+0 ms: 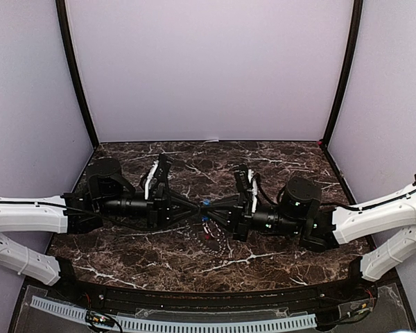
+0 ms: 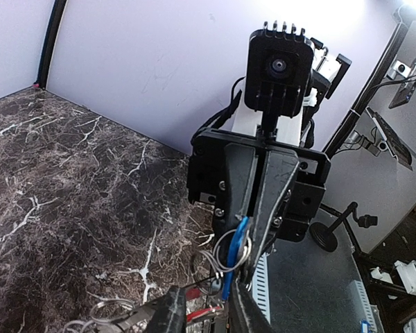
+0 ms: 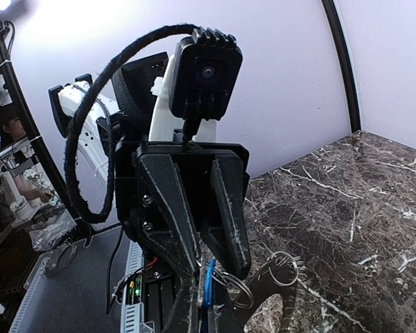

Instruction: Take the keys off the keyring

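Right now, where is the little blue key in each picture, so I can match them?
Top view: the blue key is a speck at the middle, between the left gripper and right gripper.
Left wrist view: blue key low, right of middle, at the right gripper's tips.
Right wrist view: blue key bottom middle, under the left gripper's tips.
Shared landmark: the dark marble table, in all three.

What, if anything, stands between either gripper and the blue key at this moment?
Nothing visible does. The right gripper is shut on the blue key, and the left gripper meets it tip to tip at that key. Small wire rings hang right at the key, but block neither gripper.
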{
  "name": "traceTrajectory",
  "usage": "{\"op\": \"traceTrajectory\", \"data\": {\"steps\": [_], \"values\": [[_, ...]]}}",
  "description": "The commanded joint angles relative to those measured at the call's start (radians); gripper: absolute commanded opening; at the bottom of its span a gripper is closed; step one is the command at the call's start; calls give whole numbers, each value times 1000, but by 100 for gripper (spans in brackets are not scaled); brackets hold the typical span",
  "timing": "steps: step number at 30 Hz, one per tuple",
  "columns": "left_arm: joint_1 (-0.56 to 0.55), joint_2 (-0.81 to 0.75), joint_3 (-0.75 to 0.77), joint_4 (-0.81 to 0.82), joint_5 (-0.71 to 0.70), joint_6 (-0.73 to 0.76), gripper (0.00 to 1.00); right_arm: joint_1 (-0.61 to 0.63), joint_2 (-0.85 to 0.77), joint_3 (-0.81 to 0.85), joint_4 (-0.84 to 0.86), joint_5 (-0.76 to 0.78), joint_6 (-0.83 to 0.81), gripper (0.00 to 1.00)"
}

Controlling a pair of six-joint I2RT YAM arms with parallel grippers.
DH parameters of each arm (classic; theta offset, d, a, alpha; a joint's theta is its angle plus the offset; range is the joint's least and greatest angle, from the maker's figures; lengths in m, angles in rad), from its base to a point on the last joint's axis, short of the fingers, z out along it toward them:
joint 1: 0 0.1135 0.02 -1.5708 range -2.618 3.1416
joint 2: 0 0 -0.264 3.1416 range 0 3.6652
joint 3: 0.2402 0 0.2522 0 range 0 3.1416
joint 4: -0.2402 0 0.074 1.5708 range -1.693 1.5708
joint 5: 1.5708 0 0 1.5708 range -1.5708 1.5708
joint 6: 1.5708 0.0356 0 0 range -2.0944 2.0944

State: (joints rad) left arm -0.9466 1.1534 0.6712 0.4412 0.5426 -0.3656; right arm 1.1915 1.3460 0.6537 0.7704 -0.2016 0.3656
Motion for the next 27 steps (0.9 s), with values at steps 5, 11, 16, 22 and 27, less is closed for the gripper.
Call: {"op": "traceTrajectory", "data": {"steps": [5,11,16,22,27], "values": [[-4,6,-8,54,36,5,24,4,-27,1,86,-19,13,0],[-4,13,-6,54,26,5,24,5,-24,2,86,-22,14,0],[-4,19,-4,60,28,5,23,4,-21,6,83,-26,15,0],[-4,25,-10,82,40,-5,11,5,-18,6,80,-28,14,0],[-4,30,-17,95,52,-13,0,5,-22,5,82,-21,18,0]]}}
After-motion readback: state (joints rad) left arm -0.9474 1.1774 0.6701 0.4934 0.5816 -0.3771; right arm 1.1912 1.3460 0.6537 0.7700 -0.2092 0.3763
